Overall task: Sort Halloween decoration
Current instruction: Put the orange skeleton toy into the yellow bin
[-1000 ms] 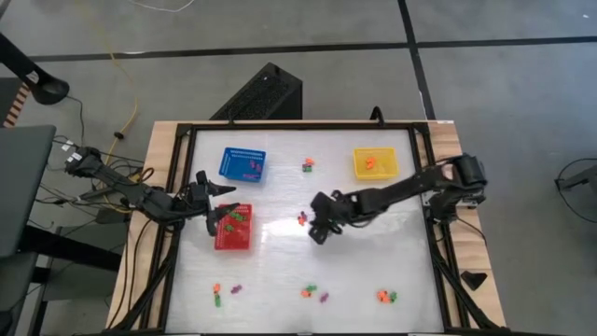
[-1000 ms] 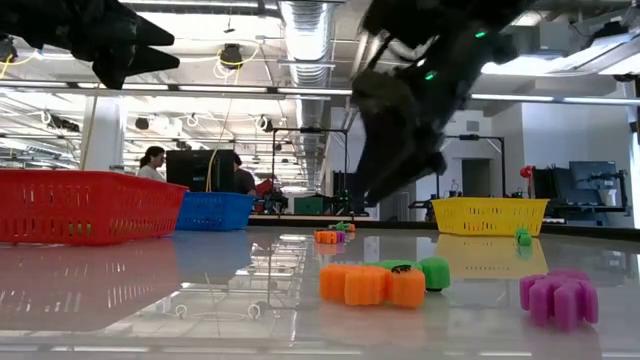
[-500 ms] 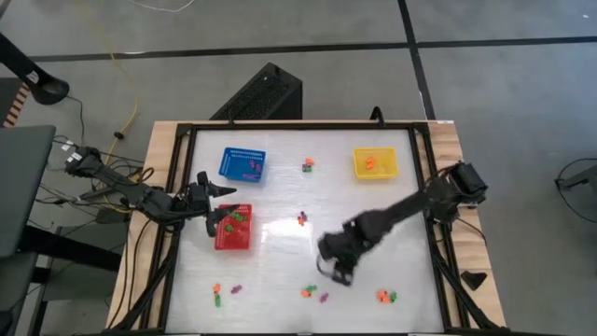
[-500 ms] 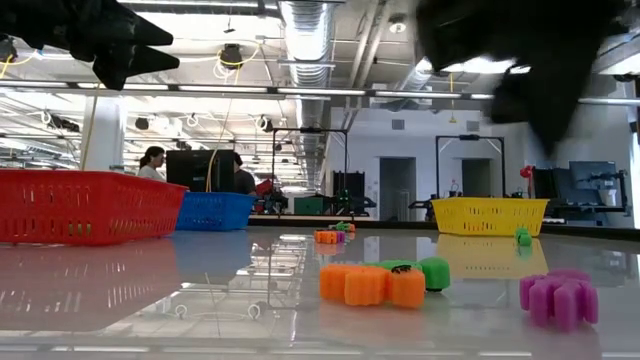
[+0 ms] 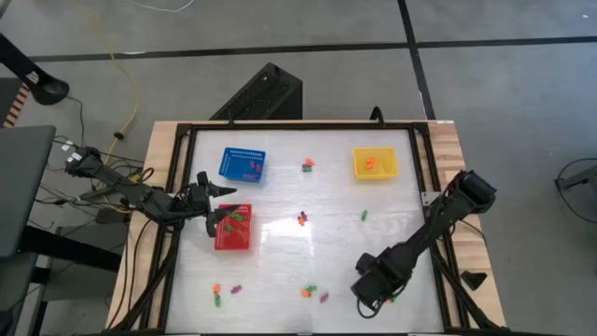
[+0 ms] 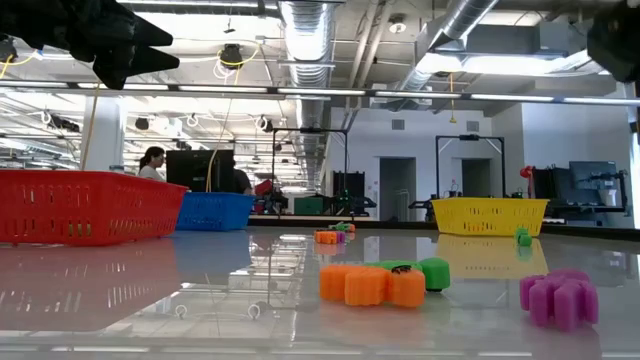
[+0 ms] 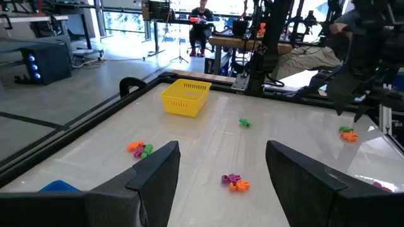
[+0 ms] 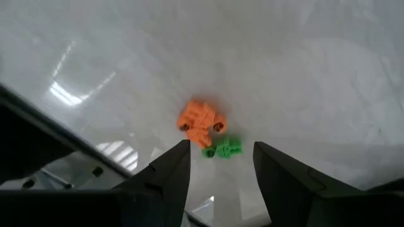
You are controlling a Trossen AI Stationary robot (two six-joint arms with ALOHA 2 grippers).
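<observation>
1. We found the right gripper (image 5: 371, 285) over the table's near right part, jaws apart and holding nothing, directly above an orange trinket (image 8: 199, 122) touching a green trinket (image 8: 223, 149).
2. We saw the left gripper (image 5: 215, 204) waiting over the red basket (image 5: 232, 239), jaws wide and empty.
3. We noted other trinkets scattered across the table (image 5: 280, 187).
4. We judged the trinkets light, rigid and likely to slide on the glossy surface; we advised pinching the orange body across its sides.
</observation>
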